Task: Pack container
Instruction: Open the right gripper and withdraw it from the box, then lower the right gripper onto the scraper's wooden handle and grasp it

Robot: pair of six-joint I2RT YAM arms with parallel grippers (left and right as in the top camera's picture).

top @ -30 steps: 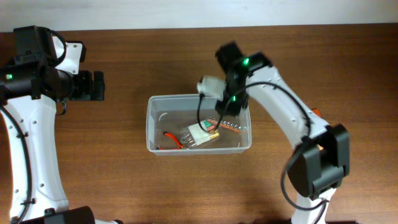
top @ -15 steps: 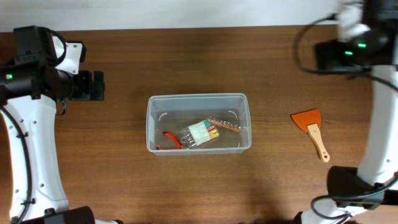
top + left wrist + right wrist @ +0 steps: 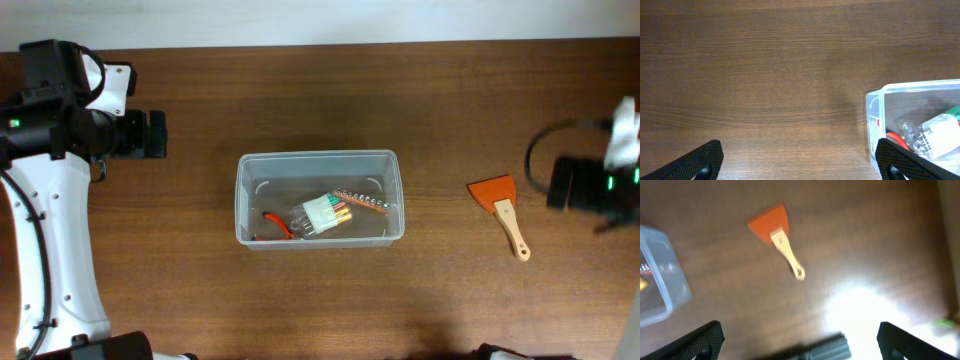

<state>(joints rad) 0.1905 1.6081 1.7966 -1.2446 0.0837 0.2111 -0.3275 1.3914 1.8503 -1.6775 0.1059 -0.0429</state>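
Note:
The container [image 3: 318, 156], a clear rectangular tub, stands mid-table and holds a red-handled tool [image 3: 277, 224], a white pack with coloured tips [image 3: 325, 214] and a strip of bits [image 3: 362, 200]. Its labelled end [image 3: 875, 122] shows at the right of the left wrist view. My left gripper [image 3: 150, 135] hangs far to the container's left, open over bare wood [image 3: 800, 160]. My right gripper [image 3: 565, 185] is blurred at the table's right edge, open [image 3: 801, 340], with the container's corner [image 3: 675, 287] far to its left.
An orange scraper with a wooden handle [image 3: 503, 210] lies on the table right of the container, left of the right gripper [image 3: 777, 235]. A blurred dark ridged shape [image 3: 825, 347] shows low between the right fingers; I cannot tell what it is.
The right arm left the container, opened, swung up to the far right, then came down to the right edge beside the scraper. The left arm has not moved.

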